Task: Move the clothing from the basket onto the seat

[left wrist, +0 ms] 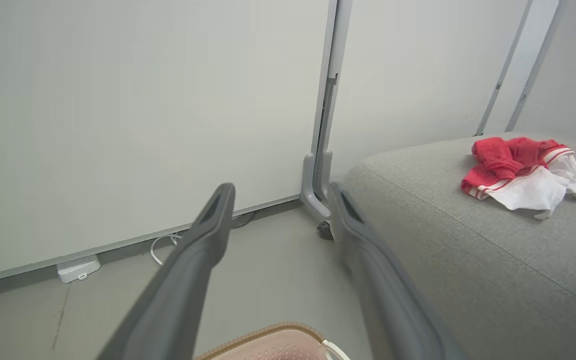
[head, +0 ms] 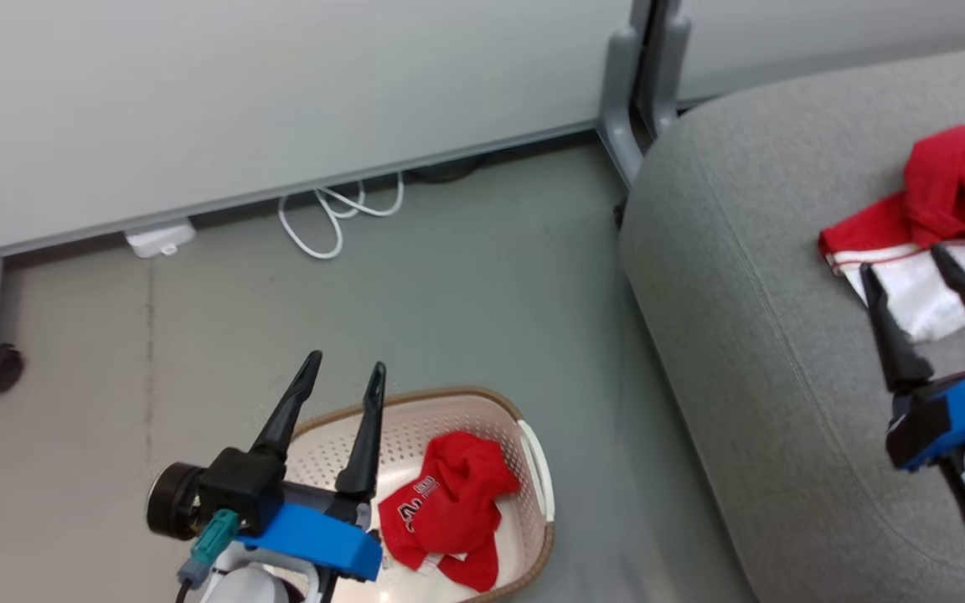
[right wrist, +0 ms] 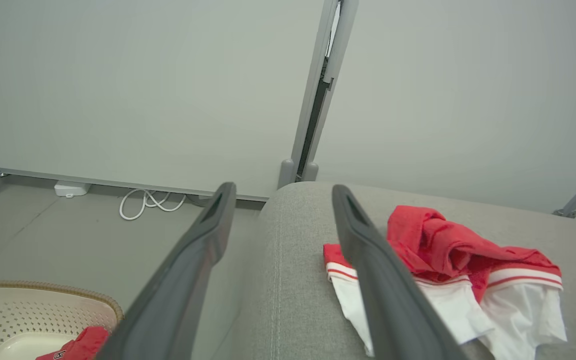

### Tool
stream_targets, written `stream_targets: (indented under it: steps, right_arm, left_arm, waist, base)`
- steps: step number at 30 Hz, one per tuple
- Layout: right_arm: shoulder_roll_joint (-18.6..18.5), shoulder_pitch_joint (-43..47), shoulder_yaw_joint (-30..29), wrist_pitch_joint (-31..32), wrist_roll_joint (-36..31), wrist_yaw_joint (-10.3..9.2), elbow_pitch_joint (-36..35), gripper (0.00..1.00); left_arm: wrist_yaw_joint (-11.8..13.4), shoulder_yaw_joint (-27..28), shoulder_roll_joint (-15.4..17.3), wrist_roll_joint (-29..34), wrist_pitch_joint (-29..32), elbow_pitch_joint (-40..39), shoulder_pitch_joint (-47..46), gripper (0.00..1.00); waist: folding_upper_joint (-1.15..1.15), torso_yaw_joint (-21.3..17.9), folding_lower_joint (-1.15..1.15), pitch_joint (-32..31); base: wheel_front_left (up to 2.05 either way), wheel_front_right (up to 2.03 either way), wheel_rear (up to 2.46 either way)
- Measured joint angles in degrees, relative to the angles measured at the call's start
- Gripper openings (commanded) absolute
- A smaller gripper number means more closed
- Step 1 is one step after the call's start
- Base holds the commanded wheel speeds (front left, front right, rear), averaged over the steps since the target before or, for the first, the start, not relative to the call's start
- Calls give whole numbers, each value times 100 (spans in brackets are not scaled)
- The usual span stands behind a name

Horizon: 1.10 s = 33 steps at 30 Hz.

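Observation:
One red garment with white lettering (head: 449,507) lies crumpled in the cream basket (head: 537,469) on the floor; a red corner of it (right wrist: 80,342) also peeks out in the right wrist view. A second red and white garment (head: 939,222) rests on the grey sofa (head: 750,335), seen again in the left wrist view (left wrist: 520,172) and the right wrist view (right wrist: 448,265). My left gripper (head: 344,377) hangs open over the basket's left half, empty. My right gripper (head: 905,268) is open above the sofa, just in front of the garment there, holding nothing.
A white cable (head: 336,213) and a white power adapter (head: 160,239) lie on the floor along the wall. A grey partition post (head: 621,100) stands at the sofa's far corner. A castor wheel (head: 1,368) of a grey stand is at the far left.

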Motion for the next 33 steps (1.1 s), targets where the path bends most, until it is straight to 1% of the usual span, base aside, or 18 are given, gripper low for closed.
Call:
stream_targets:
  steps: [6, 16, 19, 23, 29, 33]
  right_arm:
    - [431, 605, -32, 210, -246, 0, -563, 100]
    - [1146, 1334, -116, 258, -396, 0, -929, 100]
    - [1404, 1403, -122, 193, -449, -1, -945, 100]
    - [1661, 1503, -147, 83, -508, -1, -872, 100]
    - [1864, 1605, -149, 15, -545, -1, -721, 100]
    - [1911, 1602, -135, -21, -545, -1, -632, 100]
  left_arm:
    - [-5, 381, -60, 65, 0, 16, 327, 100]
    - [-15, 814, -114, 142, -1, 167, 648, 100]
    - [-15, 1021, -112, 156, -1, 187, 716, 100]
    - [-15, 1225, -118, 187, -1, 244, 779, 100]
    - [-15, 1402, -151, 191, -1, 272, 821, 100]
    - [-16, 1440, -169, 198, -1, 312, 872, 100]
  waist:
    - [0, 349, 0, -419]
    - [0, 861, 1, -919]
    - [0, 926, 1, -1018]
    - [0, 945, 1, -1087]
    - [0, 992, 2, -1129]
    - [0, 993, 2, -1127]
  base:
    - [0, 0, 0]
    - [0, 0, 0]
    - [0, 0, 0]
    - [0, 0, 0]
    - [0, 0, 0]
    - [0, 0, 0]
